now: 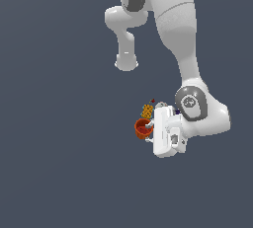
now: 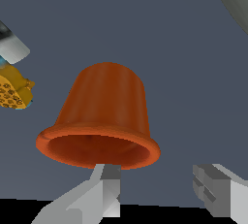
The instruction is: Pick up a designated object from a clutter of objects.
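In the exterior view my cup (image 1: 143, 129) sits at the left edge of the clutter, orange-red, rim open toward the camera, on the dark worktop (image 1: 59, 148). Just beside it to that view's right is my hand (image 1: 150, 132), the white body of it lying alongside the cup, with the fingers reaching in at the rim. Above the cup and a little right lies the yellow-orange block (image 1: 147, 110), with a tiny dark red speck just above it that I cannot name. The rest of the group is partly hidden behind my hand and wrist. From the wrist view the cup (image 2: 103, 119) fills the middle, tapered, faintly ribbed, its round rim flared and facing the camera. The block (image 2: 13, 91) shows at the frame's edge, perforated, with a grey-white rounded end of something (image 2: 10, 43) near it that I cannot identify. One finger (image 2: 104, 189) touches or overlaps the cup's rim at its near edge; the other finger (image 2: 218, 191) stands well apart from the cup, with bare worktop between. So my hand (image 2: 160, 186) is spread wide, holding nothing, the cup off to one side of the gap, not centred in it.
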Tool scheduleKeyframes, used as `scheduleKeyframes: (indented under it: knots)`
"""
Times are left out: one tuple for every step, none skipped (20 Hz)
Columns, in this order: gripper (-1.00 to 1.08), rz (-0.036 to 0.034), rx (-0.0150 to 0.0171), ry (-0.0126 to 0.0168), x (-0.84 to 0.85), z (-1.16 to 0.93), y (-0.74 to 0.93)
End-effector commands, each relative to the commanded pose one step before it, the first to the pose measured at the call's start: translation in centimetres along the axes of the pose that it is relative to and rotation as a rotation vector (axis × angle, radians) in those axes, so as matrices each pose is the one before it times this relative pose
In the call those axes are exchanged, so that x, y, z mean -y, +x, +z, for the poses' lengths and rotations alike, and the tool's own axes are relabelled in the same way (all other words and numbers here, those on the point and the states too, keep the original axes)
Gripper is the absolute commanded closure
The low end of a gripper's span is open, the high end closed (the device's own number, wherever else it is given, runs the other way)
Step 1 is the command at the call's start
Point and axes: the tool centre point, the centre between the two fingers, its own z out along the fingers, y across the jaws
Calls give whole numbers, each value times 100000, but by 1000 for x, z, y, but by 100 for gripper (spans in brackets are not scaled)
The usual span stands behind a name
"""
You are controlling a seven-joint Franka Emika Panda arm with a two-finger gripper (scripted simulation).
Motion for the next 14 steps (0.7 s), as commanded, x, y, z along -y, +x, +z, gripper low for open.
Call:
scheduleKeyframes:
  knots:
    - [-20,-1932,1446,-733,-114,92,284]
    - [-20,-297,211,-102,-10,15,51]
    - [-20,-108,77,-37,-3,3,24]
    - [-20,499,-426,237,66,-15,-38]
    - [-20,0,0,0,-2,44,-5]
    - [-20,0,0,0,-5,131,-15]
    - [-20,-51,41,-23,-2,205,13]
    - [-20,-75,55,-30,-1,288,20]
    - [-20,-56,35,-19,-2,380,-6]
    - [-20,-83,45,-25,3,461,-1]
    - [-20,-106,49,-27,9,458,12]
    - [-20,-90,34,-18,11,375,9]
    - [-20,0,0,0,8,298,-39]
    - [-20,-92,28,-15,11,204,31]
